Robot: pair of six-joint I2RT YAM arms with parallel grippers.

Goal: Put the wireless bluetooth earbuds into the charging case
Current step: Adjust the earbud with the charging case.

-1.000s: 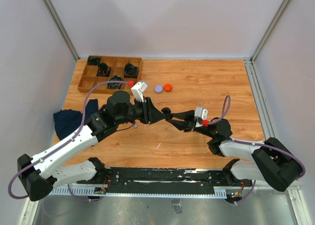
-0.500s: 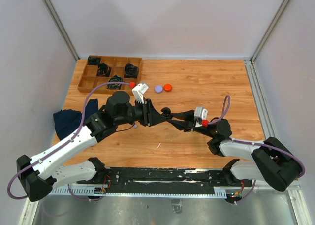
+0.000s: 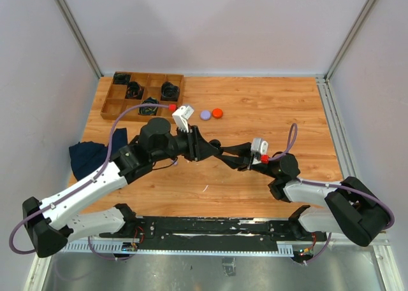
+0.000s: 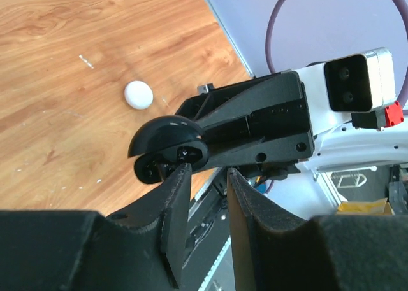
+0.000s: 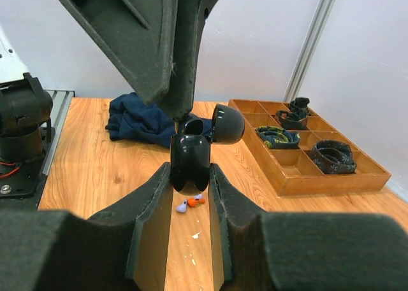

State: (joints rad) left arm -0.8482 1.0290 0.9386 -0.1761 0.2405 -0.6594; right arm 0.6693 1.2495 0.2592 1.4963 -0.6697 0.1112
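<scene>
A black charging case (image 5: 190, 152) is held above the table with its lid (image 5: 227, 124) swung open; my right gripper (image 5: 190, 169) is shut on its body. My left gripper (image 4: 208, 169) comes in from the other side. Its fingertips (image 5: 181, 106) rest at the case's open mouth (image 4: 171, 152), jaws a little apart. Whether a bud sits between the tips is hidden. On the table below lie a purple earbud (image 5: 183, 206) and an orange earbud (image 5: 196, 202). In the top view both grippers meet at mid-table around the case (image 3: 215, 144).
A white oval piece (image 4: 138, 94) lies on the wood near the case. A purple disc (image 3: 205, 114) and an orange disc (image 3: 217, 113) sit further back. A wooden tray (image 3: 115, 103) with coiled cables stands at the back left, with a dark blue cloth (image 3: 86, 157) at the left.
The left arm has shifted slightly right toward the right gripper, so the fingertips sit closer over the case. The right arm has barely moved.
</scene>
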